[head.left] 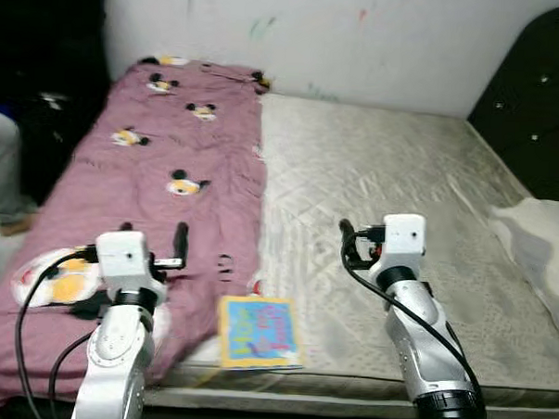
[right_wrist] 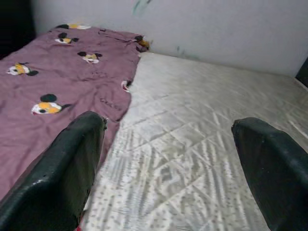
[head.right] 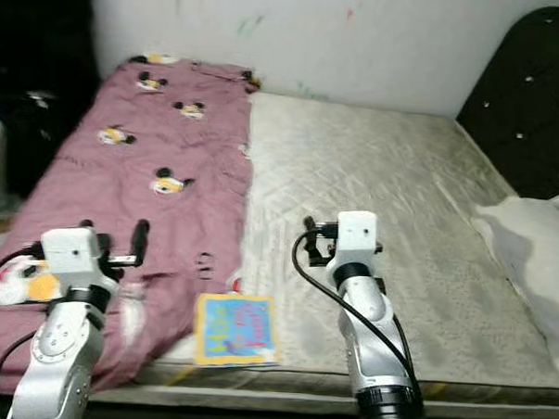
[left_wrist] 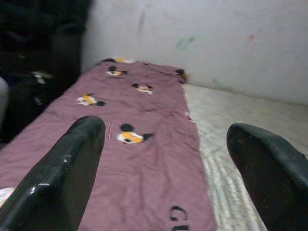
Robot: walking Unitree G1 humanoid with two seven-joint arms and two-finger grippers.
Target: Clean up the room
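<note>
We see both arms raised forward over the near edge of the mattress (head.left: 393,168), the left gripper (left_wrist: 163,168) above the purple blanket (head.left: 161,158) and the right gripper (right_wrist: 168,168) over bare mattress, each with fingers spread apart and holding nothing. The blanket runs lengthwise, near to far, along the left side. A colourful book (head.left: 258,331) lies flat at the near edge between the arms, beside the blanket.

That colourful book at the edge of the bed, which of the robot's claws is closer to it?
Left, narrowly. The left gripper hovers over the purple blanket just beside the book; the right gripper is over the bare mattress, on the book's other side.
</note>
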